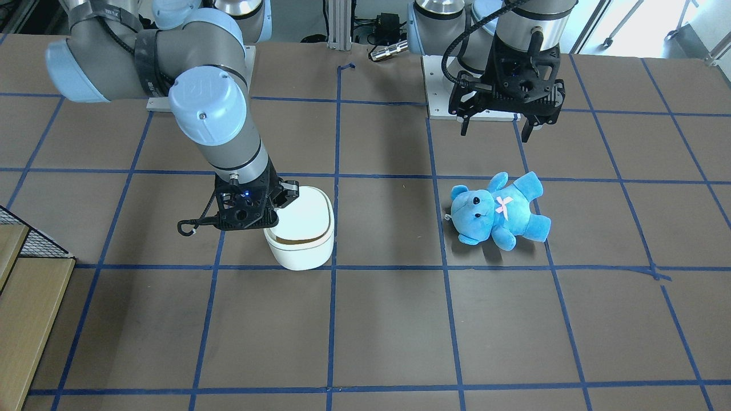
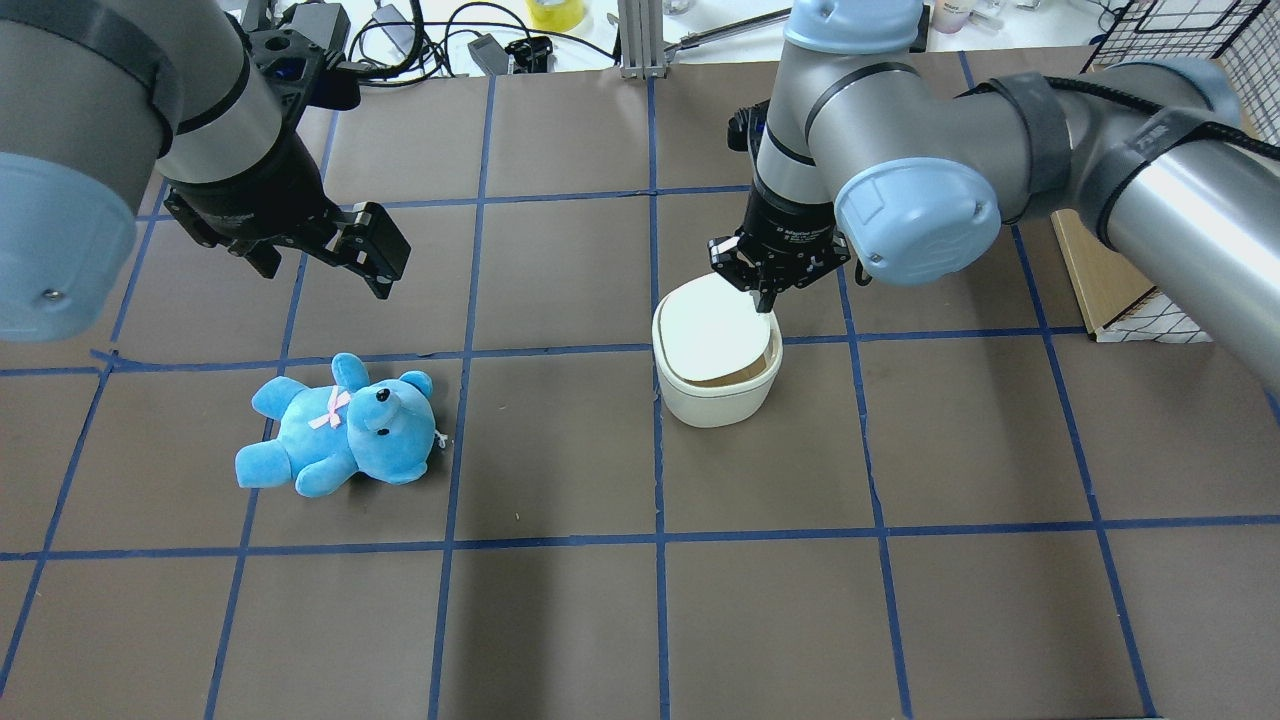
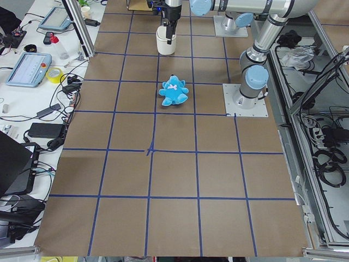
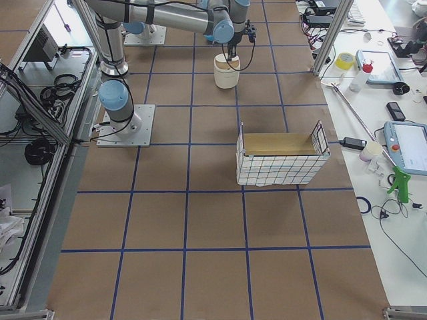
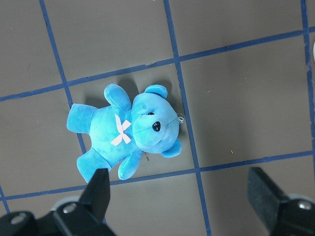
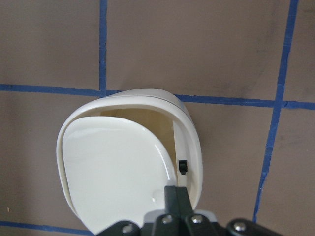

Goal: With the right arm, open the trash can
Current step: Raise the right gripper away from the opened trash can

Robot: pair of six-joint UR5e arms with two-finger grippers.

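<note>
The white trash can [image 2: 716, 398] stands on the table near the middle. Its flat lid [image 2: 712, 335] is tilted, and a gap shows the tan inside [image 6: 147, 123] along one edge. My right gripper [image 2: 765, 300] is shut, its tips together and touching the lid's right edge. It also shows in the front view [image 1: 274, 218] at the can's [image 1: 300, 251] side. My left gripper [image 2: 330, 250] is open and empty, hovering above and behind the blue plush bear [image 2: 340, 425]; the bear lies ahead and to the left of its fingers [image 5: 98, 191].
A wire basket with a wooden bottom [image 4: 280, 160] stands on the robot's right side of the table; its corner shows in the overhead view [image 2: 1105, 290]. The table [image 2: 560, 600] is brown with blue tape lines. Cables and tools lie beyond the far edge [image 2: 480, 45].
</note>
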